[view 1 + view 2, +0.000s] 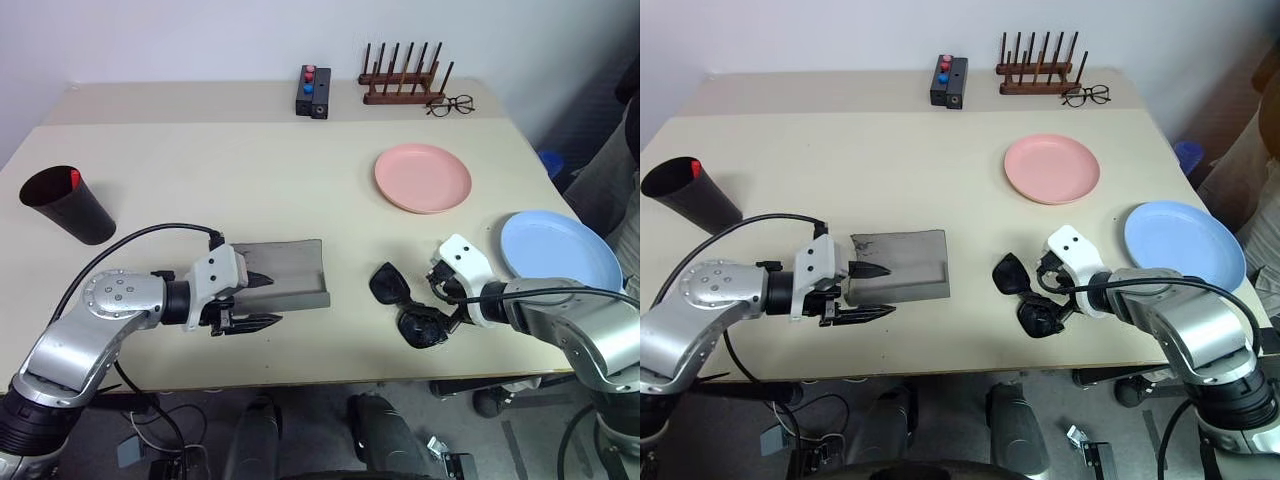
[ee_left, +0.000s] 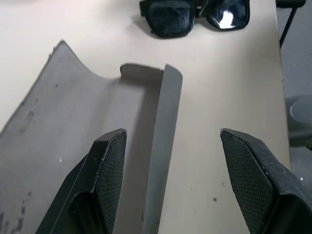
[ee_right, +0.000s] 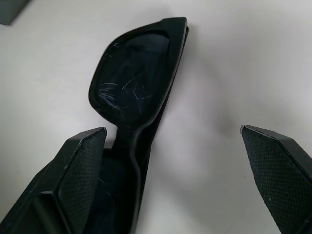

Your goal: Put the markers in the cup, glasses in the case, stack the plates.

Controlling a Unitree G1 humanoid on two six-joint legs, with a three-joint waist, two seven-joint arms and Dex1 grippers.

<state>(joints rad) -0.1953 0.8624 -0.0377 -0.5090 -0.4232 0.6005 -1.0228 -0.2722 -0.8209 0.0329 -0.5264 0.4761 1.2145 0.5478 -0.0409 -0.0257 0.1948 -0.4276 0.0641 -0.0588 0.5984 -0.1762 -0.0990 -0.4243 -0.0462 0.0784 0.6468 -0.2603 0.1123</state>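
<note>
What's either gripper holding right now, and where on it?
Nothing. The right gripper is open over the sunglasses, not closed on them. The left gripper is open at the case.

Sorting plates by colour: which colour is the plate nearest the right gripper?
Light blue plate, clearest in the left eye view.

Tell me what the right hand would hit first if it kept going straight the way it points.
Probably the chunky black-framed sunglasses: the open right hand points down at them on the beige table, one finger beside the frame. How far above them it stands is unclear.
</note>
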